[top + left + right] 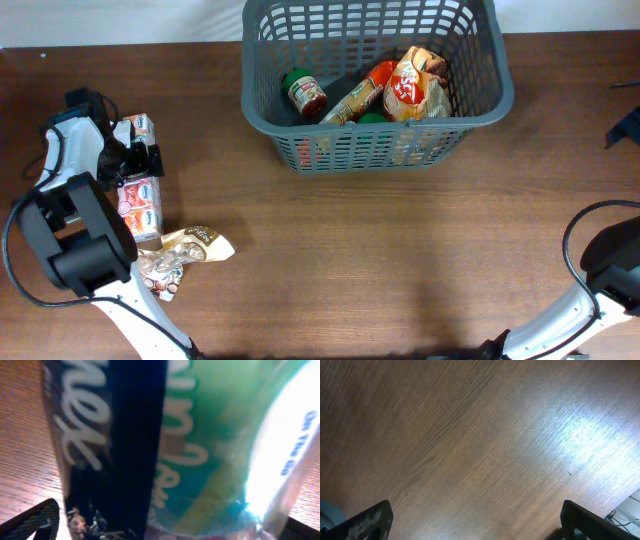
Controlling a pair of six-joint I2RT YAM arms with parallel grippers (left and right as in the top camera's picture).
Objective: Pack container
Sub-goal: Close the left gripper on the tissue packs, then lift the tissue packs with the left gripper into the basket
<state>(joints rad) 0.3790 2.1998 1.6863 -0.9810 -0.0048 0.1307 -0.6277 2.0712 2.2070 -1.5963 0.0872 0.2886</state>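
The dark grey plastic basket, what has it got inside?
Inside the basket: a green-lidded jar with red label, a long orange-red packet, a crinkly orange-and-white bag and something green, mostly covered. Anything beneath them is hidden.

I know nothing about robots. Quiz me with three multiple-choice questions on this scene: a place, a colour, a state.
1. Where is the green-lidded jar? A) on the table B) inside the basket C) in the right arm's jaws
2. What colour is the basket? A) white B) red C) dark grey
3. How do the right arm's jaws stand? A) open over the bare tabletop B) shut on a bag C) shut on a jar

1 B: lattice walls surround it. 2 C: plain from overhead. 3 A: wide apart, only wood between.
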